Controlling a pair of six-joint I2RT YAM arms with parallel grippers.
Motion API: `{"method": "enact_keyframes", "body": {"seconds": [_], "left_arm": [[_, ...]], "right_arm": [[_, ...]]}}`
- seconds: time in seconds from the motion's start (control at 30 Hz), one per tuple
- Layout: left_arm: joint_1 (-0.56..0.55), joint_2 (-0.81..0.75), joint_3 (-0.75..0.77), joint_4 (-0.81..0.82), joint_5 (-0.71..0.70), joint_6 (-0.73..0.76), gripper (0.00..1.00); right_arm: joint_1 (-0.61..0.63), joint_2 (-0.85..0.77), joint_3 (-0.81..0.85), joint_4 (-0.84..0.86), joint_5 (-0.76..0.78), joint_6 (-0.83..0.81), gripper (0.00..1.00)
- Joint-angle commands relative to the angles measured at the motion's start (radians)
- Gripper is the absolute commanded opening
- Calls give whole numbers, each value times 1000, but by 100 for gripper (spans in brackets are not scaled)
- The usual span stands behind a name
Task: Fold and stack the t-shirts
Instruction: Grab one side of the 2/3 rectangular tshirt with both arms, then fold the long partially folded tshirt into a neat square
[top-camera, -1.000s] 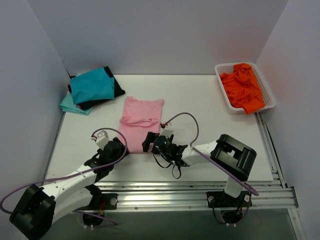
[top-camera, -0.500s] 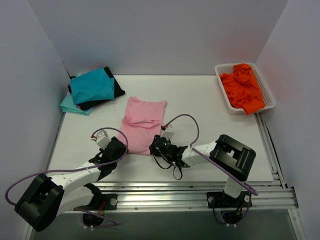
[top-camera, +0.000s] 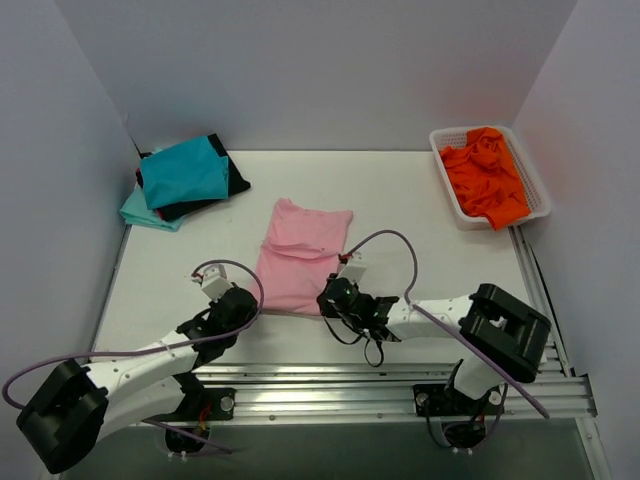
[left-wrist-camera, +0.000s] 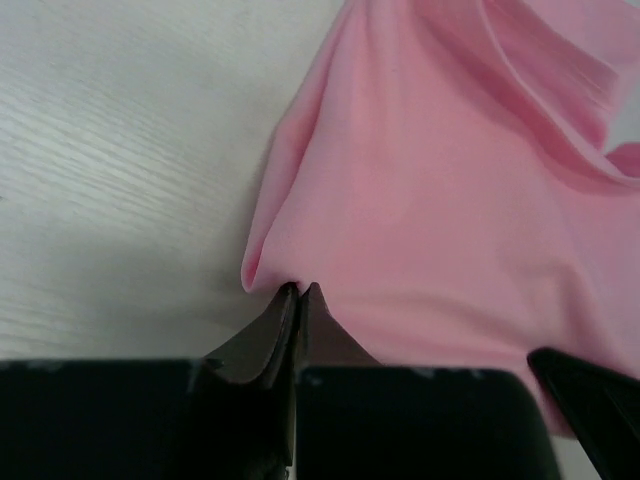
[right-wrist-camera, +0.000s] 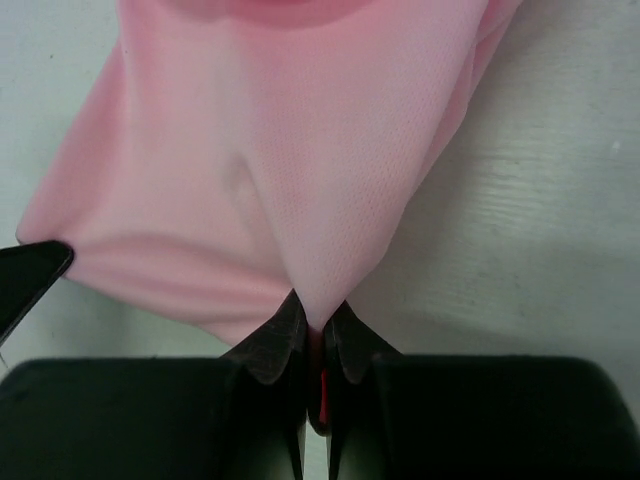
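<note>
Light pink t-shirt (top-camera: 303, 255) spread on the table (top-camera: 420, 240), well left of the white basket (top-camera: 443, 178) and nearer the arm bases than it, with a fold creased across its middle. Left gripper (left-wrist-camera: 299, 292) clenched on the near hem corner farther from the basket, right gripper (right-wrist-camera: 318, 318) clenched on the near hem corner closer to it; both wrist views show cloth pinched up between closed fingertips. Bright orange t-shirt (top-camera: 487, 178) heaped inside the basket; teal, black and pale aqua t-shirts (top-camera: 182, 178) piled far left of the basket, level with it.
</note>
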Motion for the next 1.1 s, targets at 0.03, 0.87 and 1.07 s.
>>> {"method": "enact_keyframes", "body": {"seconds": [0.03,0.87,1.07], "left_arm": [[-131,-177,65,-265,-115,-75,2],[-285,-15,645,-382,-91,213,2],[-259,65,717,-322,-61,264,2]], "right_arm": [[5,-186,-41,-220,90,23,0],[25,-630,74,-756,132,21,0],[-6,-607,120,-780,163,-5,0]]}}
